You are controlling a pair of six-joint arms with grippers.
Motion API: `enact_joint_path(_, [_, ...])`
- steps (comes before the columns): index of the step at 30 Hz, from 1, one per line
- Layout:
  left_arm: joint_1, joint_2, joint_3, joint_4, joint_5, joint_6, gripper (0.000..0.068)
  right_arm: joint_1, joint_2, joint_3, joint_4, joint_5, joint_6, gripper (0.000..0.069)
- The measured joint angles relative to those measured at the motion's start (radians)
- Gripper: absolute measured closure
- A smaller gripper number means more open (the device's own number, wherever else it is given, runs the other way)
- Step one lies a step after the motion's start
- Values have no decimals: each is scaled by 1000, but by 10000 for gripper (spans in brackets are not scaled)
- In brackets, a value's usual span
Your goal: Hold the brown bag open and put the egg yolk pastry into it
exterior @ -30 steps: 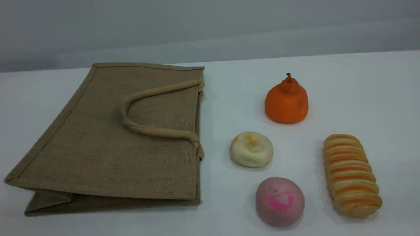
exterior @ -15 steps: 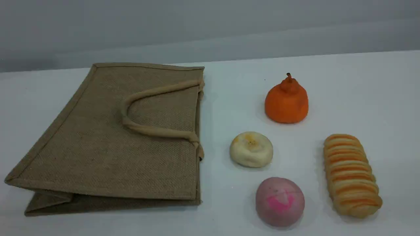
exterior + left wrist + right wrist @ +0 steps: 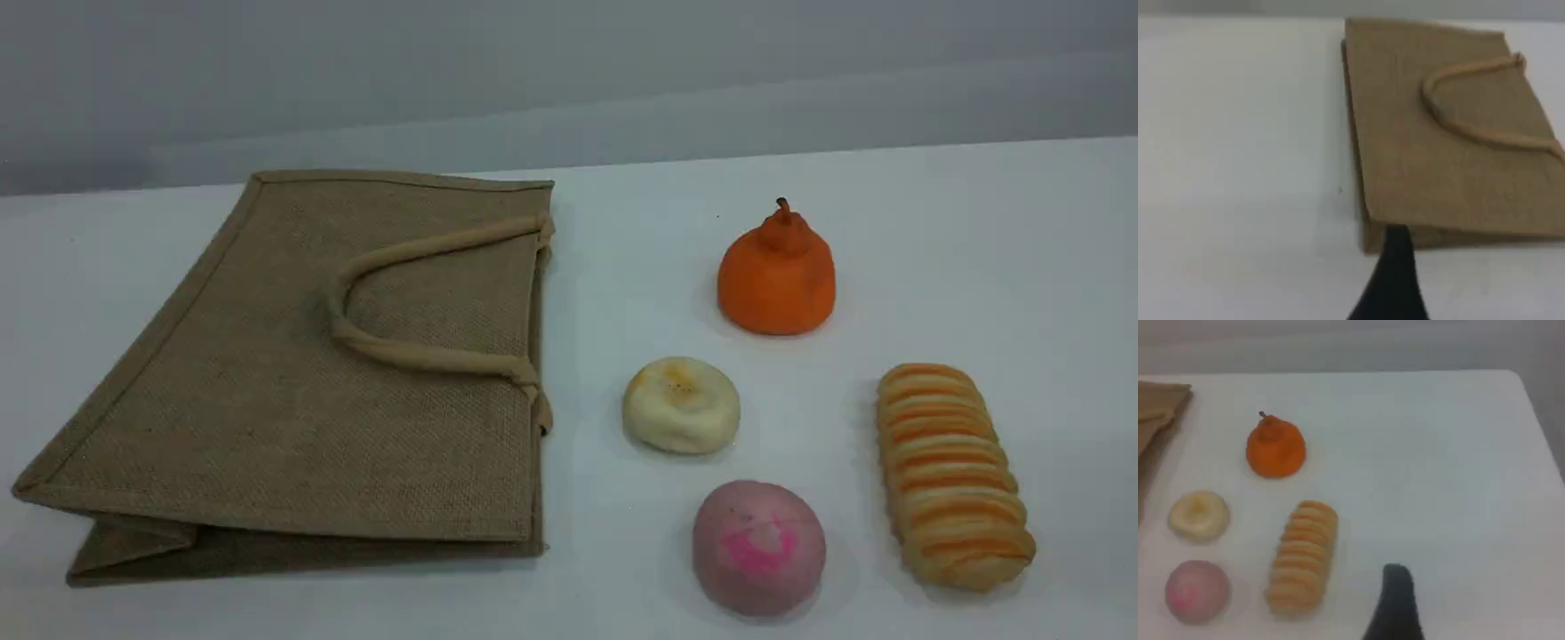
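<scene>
The brown bag (image 3: pixel 338 373) lies flat and closed on the left of the white table, its beige handle (image 3: pixel 391 351) resting on top and its mouth facing right. The egg yolk pastry (image 3: pixel 681 405) sits just right of the bag's mouth, apart from it. Neither arm shows in the scene view. In the left wrist view the left gripper (image 3: pixel 1397 235) hovers over the bag's (image 3: pixel 1445 133) near left corner with nothing in it. The right gripper (image 3: pixel 1397 570) hangs to the right of the foods, closed and empty, with the pastry (image 3: pixel 1199 514) far to its left.
A pink-splotched bun (image 3: pixel 758 547) lies in front of the pastry. An orange pear-shaped piece (image 3: pixel 777 280) stands behind it. A long orange-striped loaf (image 3: pixel 953 476) lies at the right. The table's right edge (image 3: pixel 1541 427) shows in the right wrist view.
</scene>
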Motion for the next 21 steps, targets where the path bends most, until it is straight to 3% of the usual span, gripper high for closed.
enact_joint_path(8, [0,171,-58,2,-110,-2,122,0,119,-55,101,-91,-98,183])
enact_joint_path(14, [0,434,-191,2,-142,-11,122,0,327,-96,250,-244,-199,182])
enact_joint_path(21, [0,735,-278,54,-290,-59,122,0,599,-97,502,-436,-390,182])
